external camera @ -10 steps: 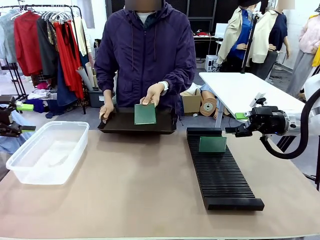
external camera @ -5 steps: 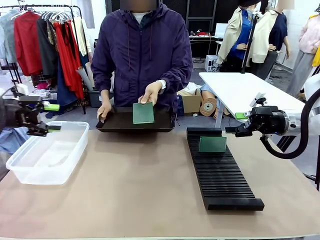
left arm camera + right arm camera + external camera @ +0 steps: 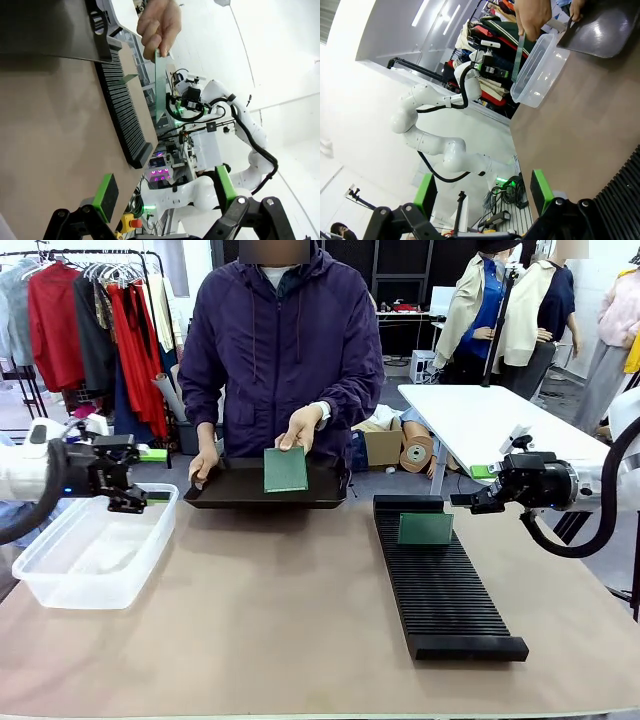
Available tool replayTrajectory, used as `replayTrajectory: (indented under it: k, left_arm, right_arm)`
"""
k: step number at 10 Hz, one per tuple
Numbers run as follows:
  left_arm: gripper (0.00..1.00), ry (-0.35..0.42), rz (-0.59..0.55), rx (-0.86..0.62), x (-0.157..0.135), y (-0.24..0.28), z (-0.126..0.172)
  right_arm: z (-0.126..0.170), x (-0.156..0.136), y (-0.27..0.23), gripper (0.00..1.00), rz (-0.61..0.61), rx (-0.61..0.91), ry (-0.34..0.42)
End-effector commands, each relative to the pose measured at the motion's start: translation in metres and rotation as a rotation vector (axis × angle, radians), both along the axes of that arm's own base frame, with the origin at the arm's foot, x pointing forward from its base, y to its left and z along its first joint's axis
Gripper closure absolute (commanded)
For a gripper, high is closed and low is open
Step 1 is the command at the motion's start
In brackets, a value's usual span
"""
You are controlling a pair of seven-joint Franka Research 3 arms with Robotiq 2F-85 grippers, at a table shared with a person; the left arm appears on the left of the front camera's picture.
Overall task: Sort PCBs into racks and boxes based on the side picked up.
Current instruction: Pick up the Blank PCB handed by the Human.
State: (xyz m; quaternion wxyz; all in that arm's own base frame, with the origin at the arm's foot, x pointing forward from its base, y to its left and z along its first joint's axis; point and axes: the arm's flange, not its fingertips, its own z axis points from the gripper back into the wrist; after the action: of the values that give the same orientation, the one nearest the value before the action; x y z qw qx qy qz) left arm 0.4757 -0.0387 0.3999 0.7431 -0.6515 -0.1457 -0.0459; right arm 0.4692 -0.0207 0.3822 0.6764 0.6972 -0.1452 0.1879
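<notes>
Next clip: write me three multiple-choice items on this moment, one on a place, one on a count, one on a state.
1. Where is the PCB that no hand holds?
A) in the clear tub
B) flat on the table
C) upright in the rack

2. How many PCBs show in the front view?
A) one
B) two
C) four

3. How do the left gripper and right gripper stand?
A) both open, empty
B) both shut on PCBs
C) left shut, right open

Key: 1 C, it stands in a far slot. 2 B, the racked one plus the held PCB in the person's hand. 3 A, both show spread fingers with nothing between.
</notes>
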Motion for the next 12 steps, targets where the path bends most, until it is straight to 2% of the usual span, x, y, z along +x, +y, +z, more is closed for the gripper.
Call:
replayTrajectory:
  k: [1, 5, 7, 12]
  left_arm:
    - [0.0, -0.042, -0.006, -0.002, 0.015, -0.02, -0.005]
    - [0.0, -0.113, -0.007, -0.112, 0.033, -0.06, -0.005]
    - [0.0, -0.133, -0.044, -0.102, 0.044, -0.081, -0.007]
    - [0.0, -0.063, -0.068, -0.188, 0.063, -0.122, -0.029]
  right_arm:
    - [0.002, 0.001, 0.0, 0.0, 0.001, 0.0, -0.008]
    - [0.002, 0.001, 0.0, 0.0, 0.001, 0.0, -0.008]
    - [0.002, 0.001, 0.0, 0.0, 0.001, 0.0, -0.008]
    - [0.002, 0.001, 0.0, 0.0, 0.001, 0.0, -0.008]
